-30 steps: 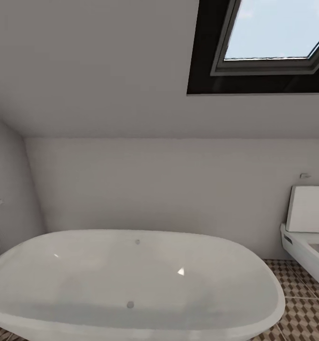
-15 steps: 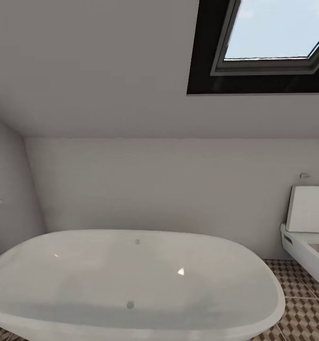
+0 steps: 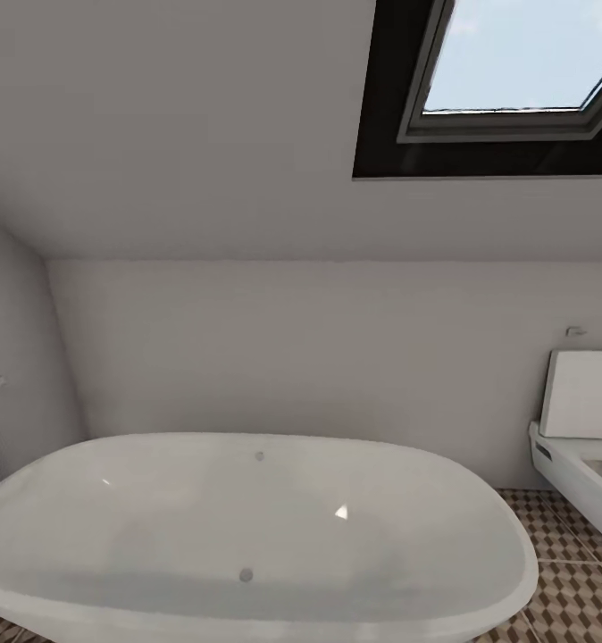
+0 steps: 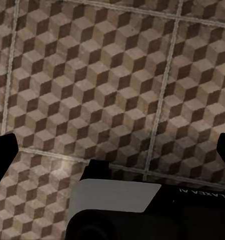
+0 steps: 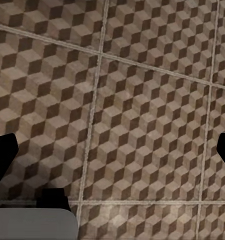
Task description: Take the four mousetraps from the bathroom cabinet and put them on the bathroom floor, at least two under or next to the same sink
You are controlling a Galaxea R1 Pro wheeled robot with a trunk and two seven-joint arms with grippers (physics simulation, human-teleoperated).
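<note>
Jaws, left (image 4: 112, 145): spread wide, dark tips at either edge of the left wrist view, nothing between them; pointed straight down at the bathroom floor (image 4: 117, 75), cube-patterned tile with pale grout lines. Jaws, right (image 5: 112, 150): likewise spread and empty over the same tile pattern. Head view, item by item: white oval bathtub (image 3: 247, 527) directly ahead; square white toilet (image 3: 578, 446) at the right edge; skylight (image 3: 515, 62) in the sloped ceiling; a strip of patterned floor beside the tub. Change over the last second: none, as the head view matches both earlier pictures exactly, so my base and head have stood still. Mousetraps: not located from here; their whereabouts I cannot tell. Cabinet and sink: likewise unlocated. Judgement: no trap is in hand, retrieval is not under way, and I am faced the wrong way; next call is to turn the base and find the cabinet.
</note>
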